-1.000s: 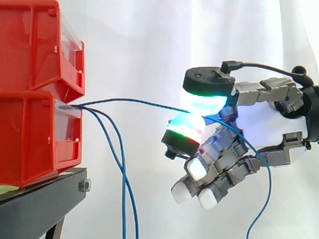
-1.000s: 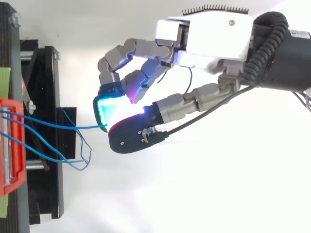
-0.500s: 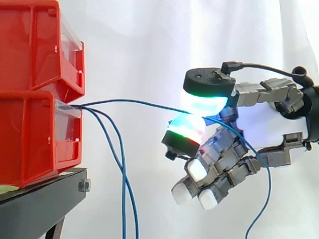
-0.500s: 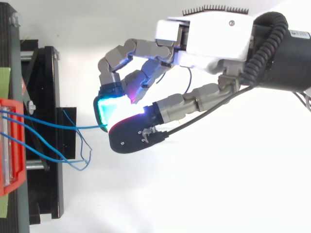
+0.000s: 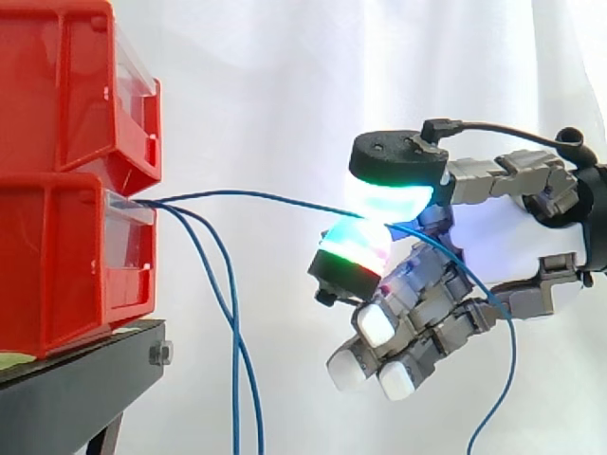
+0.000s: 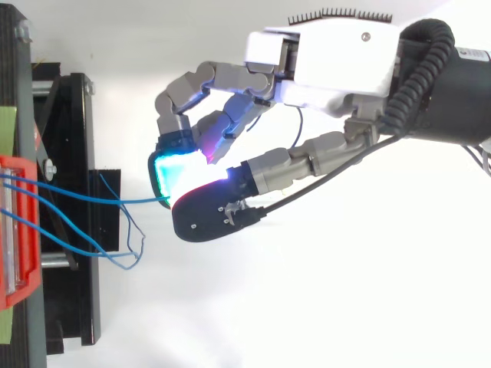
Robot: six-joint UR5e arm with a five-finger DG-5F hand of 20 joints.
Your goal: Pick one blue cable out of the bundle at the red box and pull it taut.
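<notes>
We judge the thin blue cable (image 5: 256, 194) light, limp and slippery; mid-right, the robot hand (image 5: 503, 237) pinches it between thumb and fingertip, well apart from the red box (image 5: 57, 256).

hand (image 6: 330, 54): white palm shell | fingers (image 6: 230, 77): grey, segmented | pads (image 5: 387, 197): two glowed green-cyan and red-magenta, black-backed; others white | wrist (image 6: 456, 92): black, behind palm

Two red bins (image 5: 57, 256), three blue cables (image 5: 266, 196)
</notes>
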